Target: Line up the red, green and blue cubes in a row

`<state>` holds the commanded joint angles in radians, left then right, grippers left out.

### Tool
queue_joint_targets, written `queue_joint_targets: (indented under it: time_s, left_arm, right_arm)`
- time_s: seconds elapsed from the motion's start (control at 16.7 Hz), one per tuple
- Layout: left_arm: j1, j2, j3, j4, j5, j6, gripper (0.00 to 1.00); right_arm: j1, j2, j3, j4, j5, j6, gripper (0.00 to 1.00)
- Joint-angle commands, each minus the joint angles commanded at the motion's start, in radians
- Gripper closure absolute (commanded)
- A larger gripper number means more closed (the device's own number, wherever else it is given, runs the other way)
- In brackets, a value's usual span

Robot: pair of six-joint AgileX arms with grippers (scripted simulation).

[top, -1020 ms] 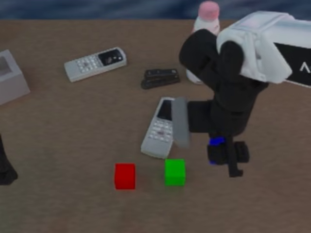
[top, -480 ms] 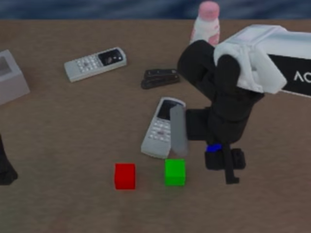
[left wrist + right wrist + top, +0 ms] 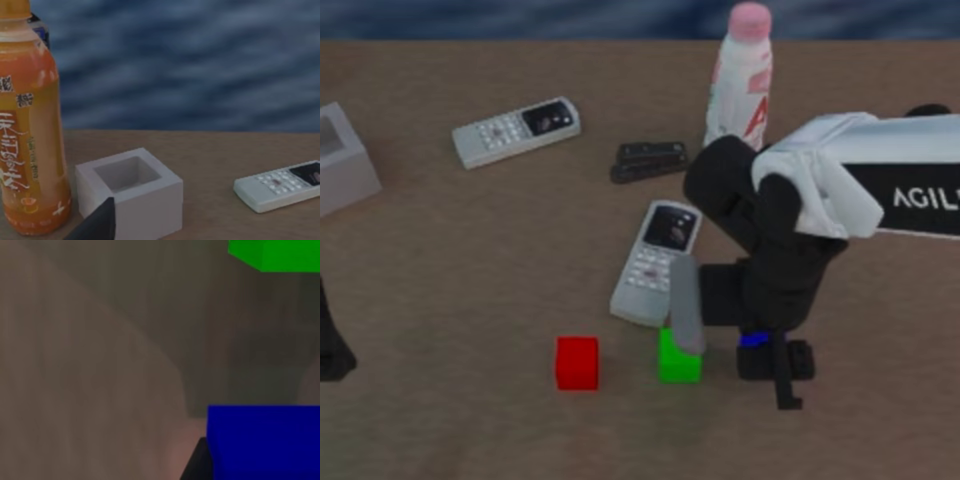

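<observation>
- The small deep blue solid cube (image 3: 754,340) is pinched in the right tool (image 3: 772,358), only a sliver of it showing in the top view, at about 3 o'clock from the bright green solid cube (image 3: 677,362); the right wrist view shows its blue face close up with the green one beyond
- The bright red solid cube (image 3: 577,362) sits at 9 o'clock from the green cube, apart from it, both resting on the brown wood-grain surface (image 3: 460,300)
- Judged by look, all three cubes are rigid, light and smooth-sided with sharp edges; flat opposite faces are the place to take hold, square on, so they do not twist
- The blue cube looks near its slot at the row's 3 o'clock end; whether it touches the surface I cannot tell
- Close by at 12 o'clock of the green cube lies a grey remote control (image 3: 654,262), so room there is tight
- Farther off: a second grey remote (image 3: 516,130), a black stapler-like object (image 3: 650,161), a white bottle with pink cap (image 3: 740,75), a pale grey hollow block (image 3: 342,157)
- The left tool (image 3: 332,345) is parked at the 9 o'clock edge; its state I cannot tell
</observation>
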<state>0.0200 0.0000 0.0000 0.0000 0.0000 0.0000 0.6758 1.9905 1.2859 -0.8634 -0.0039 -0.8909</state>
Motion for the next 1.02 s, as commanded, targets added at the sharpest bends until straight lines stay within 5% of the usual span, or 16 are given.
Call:
queue_joint_targets:
  time_s: [0.06,0.84,1.02]
  left_arm:
    - [0.0,0.0,0.0,0.0,0.0,0.0,0.0]
    - [0.0,0.0,0.0,0.0,0.0,0.0,0.0]
    - [0.0,0.0,0.0,0.0,0.0,0.0,0.0]
  right_arm:
    - [0.0,0.0,0.0,0.0,0.0,0.0,1.0]
    - [0.0,0.0,0.0,0.0,0.0,0.0,0.02]
    - [0.0,0.0,0.0,0.0,0.0,0.0,0.0]
